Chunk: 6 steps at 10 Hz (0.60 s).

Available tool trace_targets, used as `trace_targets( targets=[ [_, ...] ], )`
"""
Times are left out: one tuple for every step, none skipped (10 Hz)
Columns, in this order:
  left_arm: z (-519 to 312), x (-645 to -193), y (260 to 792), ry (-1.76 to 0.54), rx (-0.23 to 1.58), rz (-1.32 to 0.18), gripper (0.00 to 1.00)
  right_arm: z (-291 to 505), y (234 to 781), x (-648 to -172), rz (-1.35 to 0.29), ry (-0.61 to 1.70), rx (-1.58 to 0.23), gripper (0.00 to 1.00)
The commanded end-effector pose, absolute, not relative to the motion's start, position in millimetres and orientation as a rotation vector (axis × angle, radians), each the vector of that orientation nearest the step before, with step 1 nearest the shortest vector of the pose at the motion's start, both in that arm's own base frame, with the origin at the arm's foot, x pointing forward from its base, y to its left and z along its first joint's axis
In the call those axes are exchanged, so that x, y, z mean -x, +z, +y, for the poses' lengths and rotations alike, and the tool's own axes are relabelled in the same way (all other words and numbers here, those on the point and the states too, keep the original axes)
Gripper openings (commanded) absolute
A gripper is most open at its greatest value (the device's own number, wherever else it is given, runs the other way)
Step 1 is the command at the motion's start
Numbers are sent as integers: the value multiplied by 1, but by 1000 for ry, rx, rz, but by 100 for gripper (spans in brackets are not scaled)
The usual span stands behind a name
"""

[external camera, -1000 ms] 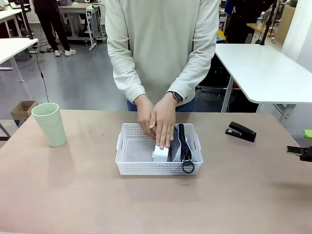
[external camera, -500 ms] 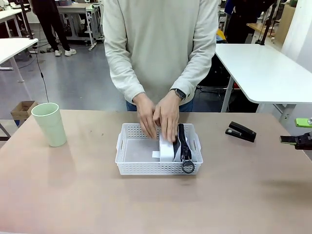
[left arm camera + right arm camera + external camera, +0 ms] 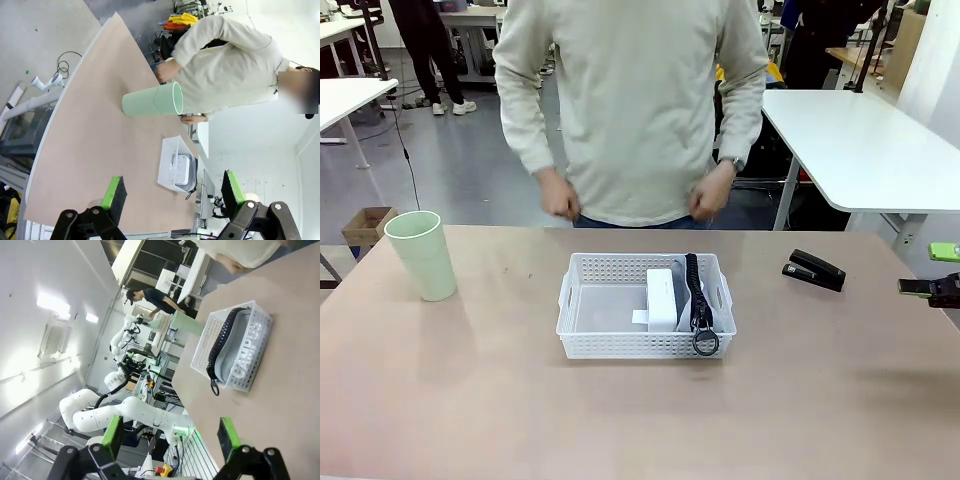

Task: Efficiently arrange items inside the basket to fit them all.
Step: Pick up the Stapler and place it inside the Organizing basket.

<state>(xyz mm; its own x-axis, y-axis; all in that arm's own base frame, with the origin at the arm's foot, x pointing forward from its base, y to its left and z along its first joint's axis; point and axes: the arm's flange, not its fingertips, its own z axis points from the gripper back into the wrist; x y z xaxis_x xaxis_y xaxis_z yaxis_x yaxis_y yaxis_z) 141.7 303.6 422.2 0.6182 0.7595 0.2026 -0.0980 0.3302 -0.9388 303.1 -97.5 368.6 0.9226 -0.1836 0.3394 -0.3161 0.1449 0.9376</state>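
Note:
The white basket (image 3: pixel 638 345) sits at the table's middle. Inside, at its right half, the white box device (image 3: pixel 662 298) stands against the grey pouch (image 3: pixel 712 310), whose black zipper strap (image 3: pixel 696 300) runs along the top. The pale green cup (image 3: pixel 422 255) stands upright at the far left, and the black stapler (image 3: pixel 815 270) lies to the right of the basket. My right gripper (image 3: pixel 930 270) hovers open at the right edge, beyond the stapler. My left gripper (image 3: pixel 172 192) is open and empty, well back from the cup (image 3: pixel 152 102) and basket (image 3: pixel 166 160). The right gripper (image 3: pixel 171 435) faces the basket (image 3: pixel 202 347) and pouch (image 3: pixel 240 357).
The person stands at the far side with both hands (image 3: pixel 558 205) pulled back at waist height, off the table. The basket's left half holds nothing. Bare tabletop lies in front of the basket and between it and the cup. A white table (image 3: pixel 860 140) stands behind at the right.
The person's hands let go of the white box, left the basket and drew back to the waist. The box now stands beside the pouch. My right gripper rose slightly.

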Motion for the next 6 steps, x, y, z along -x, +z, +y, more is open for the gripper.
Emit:
trace_targets(
  targets=[
    [302,-141,422,612,1110,-752,100,-93,372,-303,-423,79,-1441,100],
    [302,-141,422,612,1110,-752,100,-93,372,-303,-423,79,-1441,100],
    [302,-141,422,612,1110,-752,100,-93,372,-303,-423,79,-1441,100],
    [302,-141,422,612,1110,-752,100,-93,372,-303,-423,79,-1441,100],
    [302,-141,422,612,1110,-752,100,-93,372,-303,-423,79,-1441,100],
    [302,-141,422,612,1110,-752,100,-93,372,-303,-423,79,-1441,100]
  ],
)
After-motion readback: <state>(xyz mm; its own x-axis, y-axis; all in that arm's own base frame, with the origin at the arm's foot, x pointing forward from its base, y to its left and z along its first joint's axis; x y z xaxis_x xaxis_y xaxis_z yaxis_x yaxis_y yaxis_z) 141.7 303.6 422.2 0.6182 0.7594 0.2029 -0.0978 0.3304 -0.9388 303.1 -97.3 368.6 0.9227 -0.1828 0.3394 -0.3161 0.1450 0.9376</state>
